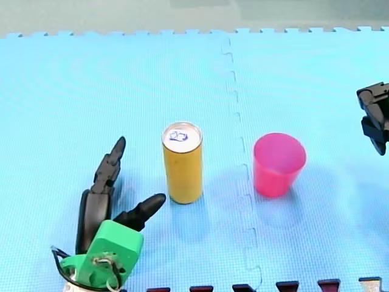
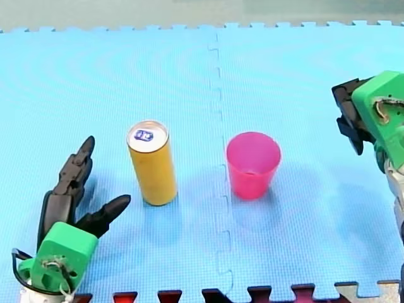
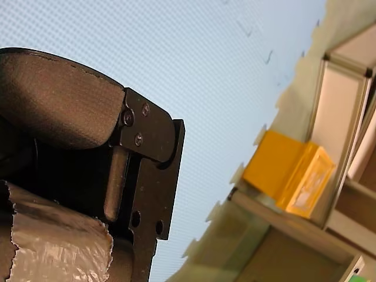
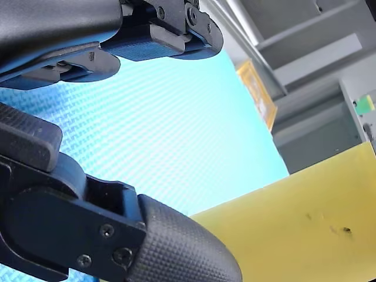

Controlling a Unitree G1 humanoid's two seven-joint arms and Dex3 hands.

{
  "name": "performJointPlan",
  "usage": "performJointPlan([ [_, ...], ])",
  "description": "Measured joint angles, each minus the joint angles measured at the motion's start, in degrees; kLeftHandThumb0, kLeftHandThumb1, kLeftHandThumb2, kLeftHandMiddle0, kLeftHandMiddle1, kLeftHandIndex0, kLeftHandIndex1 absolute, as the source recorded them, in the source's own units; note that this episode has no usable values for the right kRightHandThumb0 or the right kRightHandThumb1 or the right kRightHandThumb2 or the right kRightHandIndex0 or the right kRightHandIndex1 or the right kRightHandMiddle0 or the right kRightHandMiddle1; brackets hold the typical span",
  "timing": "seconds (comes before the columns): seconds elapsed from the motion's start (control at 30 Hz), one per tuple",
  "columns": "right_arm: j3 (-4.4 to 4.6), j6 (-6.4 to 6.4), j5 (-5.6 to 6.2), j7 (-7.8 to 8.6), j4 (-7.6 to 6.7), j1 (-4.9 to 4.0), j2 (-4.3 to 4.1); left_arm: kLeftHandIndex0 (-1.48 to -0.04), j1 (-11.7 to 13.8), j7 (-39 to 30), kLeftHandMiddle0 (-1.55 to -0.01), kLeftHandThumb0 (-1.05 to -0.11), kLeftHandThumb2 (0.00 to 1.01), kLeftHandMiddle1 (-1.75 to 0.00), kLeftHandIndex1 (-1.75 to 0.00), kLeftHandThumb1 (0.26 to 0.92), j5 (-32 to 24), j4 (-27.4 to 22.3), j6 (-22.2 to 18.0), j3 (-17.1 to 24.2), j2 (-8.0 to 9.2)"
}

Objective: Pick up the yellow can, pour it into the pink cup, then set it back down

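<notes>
The yellow can [image 1: 182, 167] stands upright on the blue foam mat, its silver top closed. The pink cup [image 1: 278, 164] stands upright to its right, about a can's width away. My left hand [image 1: 137, 173] is low over the mat just left of the can, holding nothing, one finger reaching toward the can's base without touching it. In the second wrist view, the can's yellow side [image 4: 305, 229] shows close beside a black fingertip [image 4: 176, 247]. My right hand [image 2: 349, 117] hovers at the far right, well away from the cup and holding nothing.
A jigsaw seam [image 1: 234, 91] runs through the mat between can and cup. Dark red shows through the notches in the mat's front edge. The first wrist view shows an orange box [image 3: 291, 176] on a shelf frame beyond the mat's edge.
</notes>
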Motion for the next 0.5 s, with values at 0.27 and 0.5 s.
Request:
performJointPlan([
  [0.27, 0.29, -0.15, -0.28, -0.28, 0.04, 0.06, 0.05, -0.3, -5.4, 0.7, -0.33, -1.048, 0.0, -0.02, -0.01, 0.893, 0.3, 2.6, 3.6, -0.6, -0.65],
  [0.5, 0.31, -0.32, -0.28, -0.26, 0.06, 0.1, 0.06, -0.31, -9.5, -0.3, -0.34, -1.048, 0.0, -0.02, -0.01, 0.841, 0.0, 4.2, 6.0, -0.7, -1.36],
])
